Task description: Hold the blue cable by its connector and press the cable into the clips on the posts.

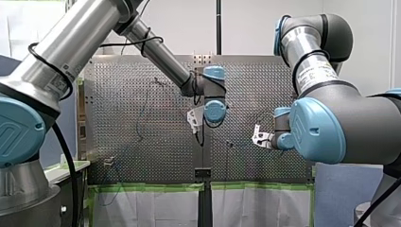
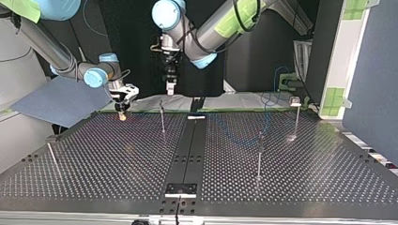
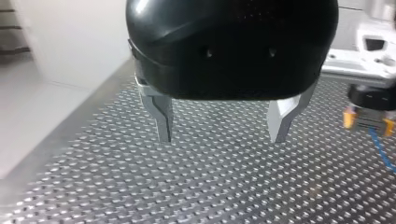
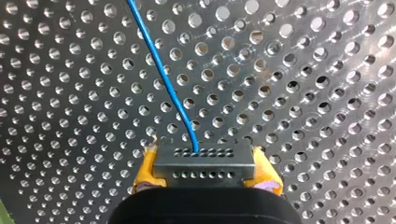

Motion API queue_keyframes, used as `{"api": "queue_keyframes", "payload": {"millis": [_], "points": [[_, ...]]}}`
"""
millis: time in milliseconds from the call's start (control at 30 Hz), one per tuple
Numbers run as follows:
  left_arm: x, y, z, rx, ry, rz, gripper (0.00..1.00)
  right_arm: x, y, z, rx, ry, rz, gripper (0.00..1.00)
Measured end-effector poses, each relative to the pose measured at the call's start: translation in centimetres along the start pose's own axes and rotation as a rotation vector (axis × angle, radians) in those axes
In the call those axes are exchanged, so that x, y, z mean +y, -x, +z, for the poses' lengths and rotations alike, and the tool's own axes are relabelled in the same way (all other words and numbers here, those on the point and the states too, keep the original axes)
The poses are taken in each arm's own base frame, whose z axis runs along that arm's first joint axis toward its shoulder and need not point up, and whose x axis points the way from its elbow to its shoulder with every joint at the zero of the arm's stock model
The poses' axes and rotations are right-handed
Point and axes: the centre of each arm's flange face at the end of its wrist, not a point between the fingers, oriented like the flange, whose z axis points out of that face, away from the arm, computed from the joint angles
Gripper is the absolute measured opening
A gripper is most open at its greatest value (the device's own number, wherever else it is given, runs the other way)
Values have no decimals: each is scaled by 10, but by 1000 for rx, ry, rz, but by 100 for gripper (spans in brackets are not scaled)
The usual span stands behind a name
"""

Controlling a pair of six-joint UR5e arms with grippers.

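In the right wrist view my right gripper [image 4: 204, 157] is shut on a grey connector [image 4: 205, 170], its yellow pads [image 4: 145, 170] pressing both ends. The blue cable [image 4: 161, 77] leaves the connector and runs ahead over the perforated table [image 4: 303, 93]. In the top view that gripper [image 2: 122, 111] hangs low over the table's far left part. My left gripper [image 3: 222, 137] is open, its metal fingers [image 3: 161, 114] wide apart above the table with nothing between them. It hangs near the middle of the far edge [image 2: 170, 88]. Thin posts [image 2: 162, 117] [image 2: 259, 154] stand on the table.
Two more posts [image 2: 295, 117] [image 2: 51, 157] stand near the top view's right and left sides. A dark central strip [image 2: 190, 150] splits the table. My right gripper [image 3: 369, 114] shows beside my left one in the left wrist view.
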Motion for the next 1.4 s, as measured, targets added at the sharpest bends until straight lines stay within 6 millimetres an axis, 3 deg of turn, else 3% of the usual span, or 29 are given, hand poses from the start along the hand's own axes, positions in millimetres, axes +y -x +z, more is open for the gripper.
{"api": "queue_keyframes", "payload": {"millis": [767,967,1300,1400], "points": [[39,65,-45,-74,-36,-147,100,5,-1,-5,-29,67,-18,0],[52,82,-50,-117,-35,-176,100,3,-24,-8,-17,89,-33,0],[65,104,-69,-179,-56,-219,100,9,-83,-19,21,124,-34,0],[71,101,-75,-186,-58,-223,100,8,-100,-21,45,125,-42,0]]}}
